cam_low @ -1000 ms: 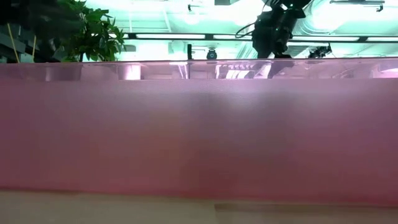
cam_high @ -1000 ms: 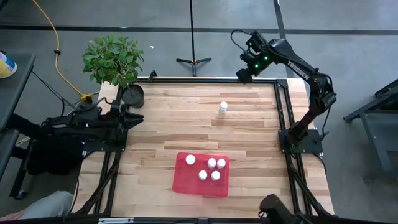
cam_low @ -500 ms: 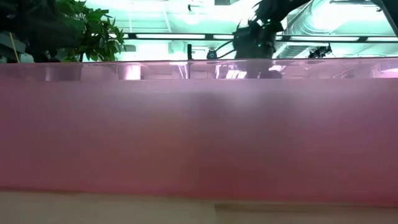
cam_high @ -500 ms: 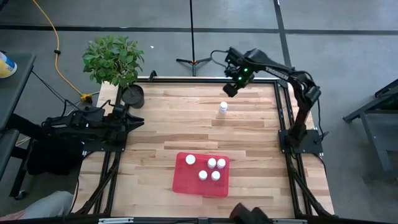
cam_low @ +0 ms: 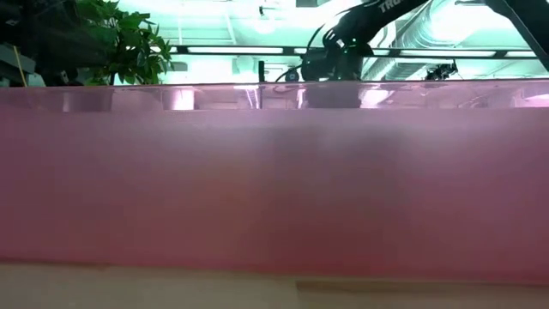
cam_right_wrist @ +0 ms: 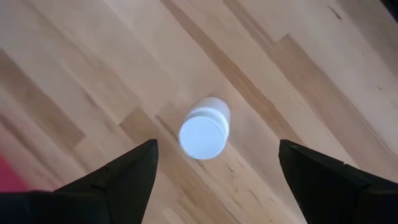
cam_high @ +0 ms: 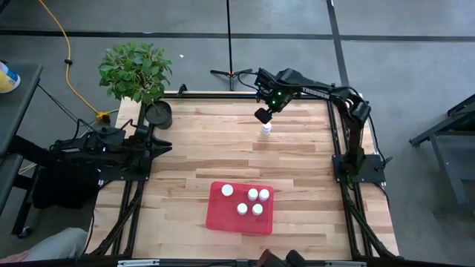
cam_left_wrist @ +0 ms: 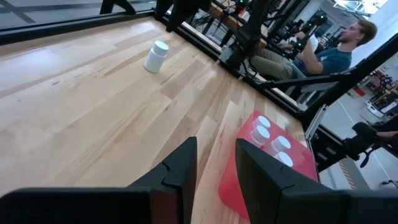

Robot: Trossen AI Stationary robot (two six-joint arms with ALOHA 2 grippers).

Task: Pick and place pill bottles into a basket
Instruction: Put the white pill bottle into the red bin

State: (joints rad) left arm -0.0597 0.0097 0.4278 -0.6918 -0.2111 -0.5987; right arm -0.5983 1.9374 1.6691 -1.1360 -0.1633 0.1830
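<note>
One white pill bottle [cam_high: 266, 130] stands upright on its base on the wooden table, toward the far edge; it also shows in the wrist views [cam_right_wrist: 205, 130] [cam_left_wrist: 157, 56]. My right gripper [cam_high: 263, 114] hangs open just above it, pointing down, a finger on each side of the cap [cam_right_wrist: 216, 147], touching nothing. Near the table's front edge, the red-pink basket [cam_high: 215, 215] holds several white-capped bottles [cam_high: 252, 200]. My left gripper [cam_left_wrist: 216, 163] waits partly open at the table's left edge [cam_high: 159, 144].
A black pot [cam_high: 157, 113] with a green plant [cam_high: 135, 70] stands at the far left corner. The basket's pink wall [cam_low: 274, 189] fills the low view. A person [cam_left_wrist: 336, 50] sits beyond the table's right side. Bare wood lies between bottle and basket.
My right gripper has swung from over the table's far edge toward the table's left and near side and come down, tipping more steeply downward. It now hangs over the lone bottle, still open. The bottle has not moved.
</note>
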